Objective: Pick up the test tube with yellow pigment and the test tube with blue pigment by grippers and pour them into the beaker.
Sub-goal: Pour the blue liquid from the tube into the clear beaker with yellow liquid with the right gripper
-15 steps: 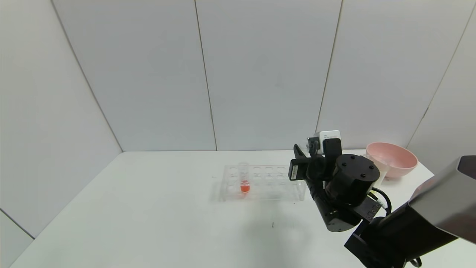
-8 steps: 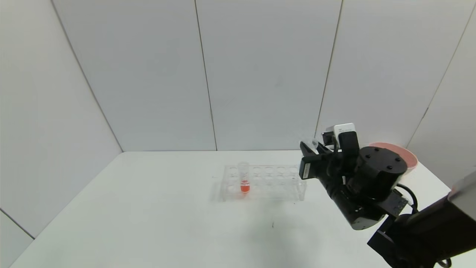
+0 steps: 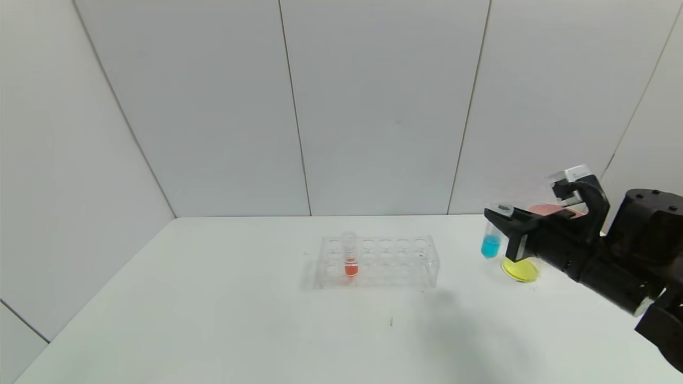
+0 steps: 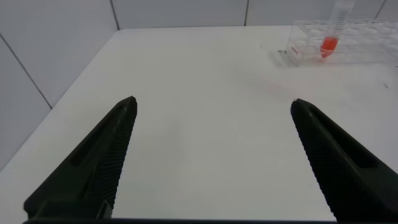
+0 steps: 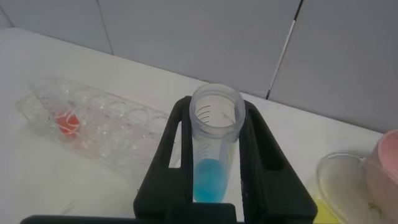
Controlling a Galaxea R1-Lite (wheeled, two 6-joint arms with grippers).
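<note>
White table [image 3: 213, 298] against pale grey panelled walls [image 3: 373, 106]

A white worktop [image 3: 213, 309] carries a clear tube rack [image 3: 378, 262] near its middle. At far right stand the beaker [image 3: 520, 269], holding yellow liquid, and a pink bowl [image 3: 549, 209].

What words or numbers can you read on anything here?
No words or numbers can be read anywhere.
Test tube with blue pigment, held in the right gripper: dark measuring lines inside its rim, and one small mark beside them too blurred to read.
Tube rack, tube with orange-red liquid, beaker: no writing visible.
</note>
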